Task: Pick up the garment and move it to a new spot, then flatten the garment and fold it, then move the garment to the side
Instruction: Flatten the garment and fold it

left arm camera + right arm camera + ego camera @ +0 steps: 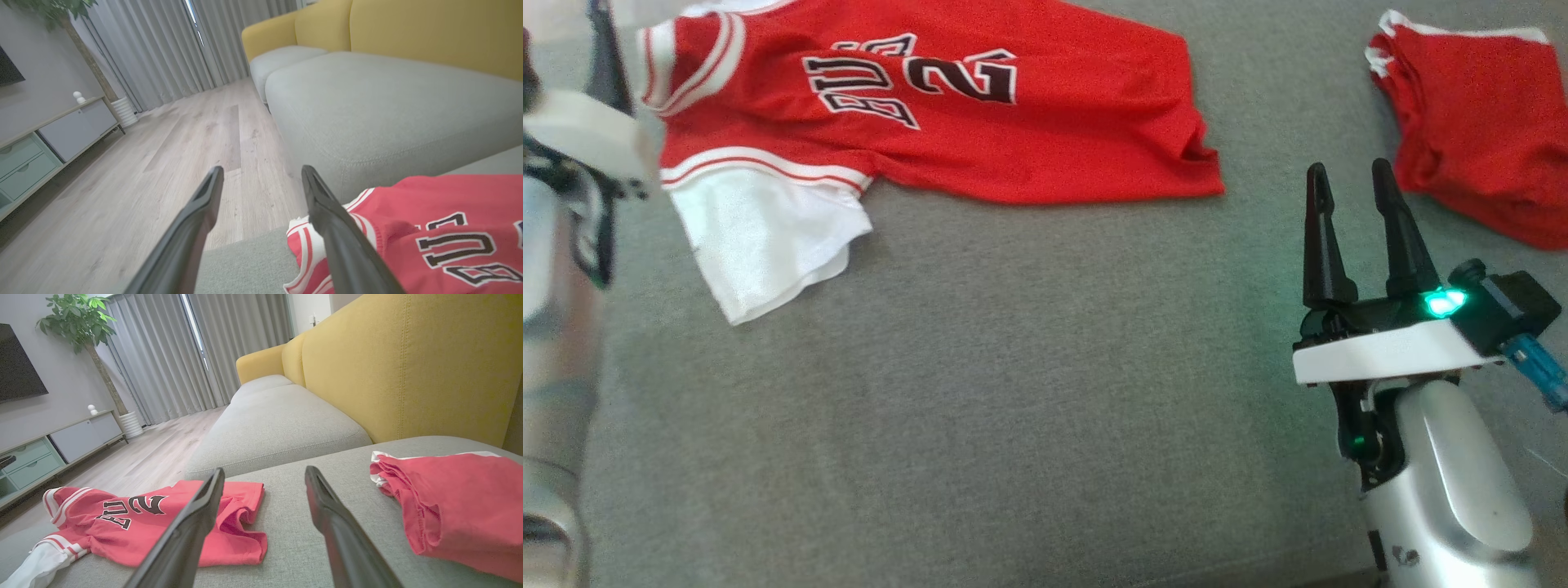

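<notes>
Red basketball jersey with black-and-white lettering (980, 122): thin knit cloth with a faint sheen, ribbed white-striped trim. White cloth panel beside that trim (768, 245): smooth, slightly glossy. Second red garment (1478, 147): soft matt cloth, stitched hems. Grey sofa seat (1013, 392): coarse woven fabric, matt and flecked. Yellow sofa back (408, 367): finer-weave upholstery, seamed. Right tool (1349, 175) and left tool (262, 171): smooth, satin black plastic. Silver right forearm shell (1462, 474): glossy. Pale plank floor (163, 163): wood-look, satin.
</notes>
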